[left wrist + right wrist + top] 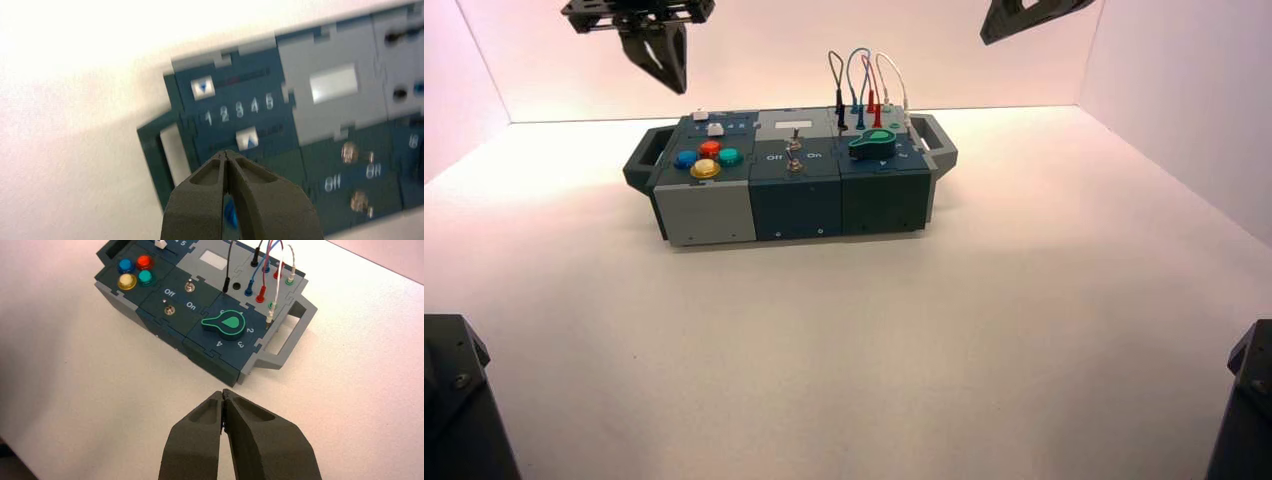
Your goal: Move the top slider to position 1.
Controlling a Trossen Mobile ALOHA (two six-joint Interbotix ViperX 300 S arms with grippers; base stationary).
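The top slider (203, 88) sits in the box's far left corner, at position 1 (208, 118) (the end digit of its row). The left gripper (667, 88), fingers closed together on nothing, hangs above that corner; the right gripper (986, 38), also closed, waits beyond the box's right side.

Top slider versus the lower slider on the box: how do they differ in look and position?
The top slider has a downward-pointing triangle; the lower slider has one pointing up. The top slider sits at the end of its track by the 1, while the lower slider stands farther along, toward the higher numerals. Both have small white rectangular knobs in dark slotted tracks, on either side of the same numeral row.
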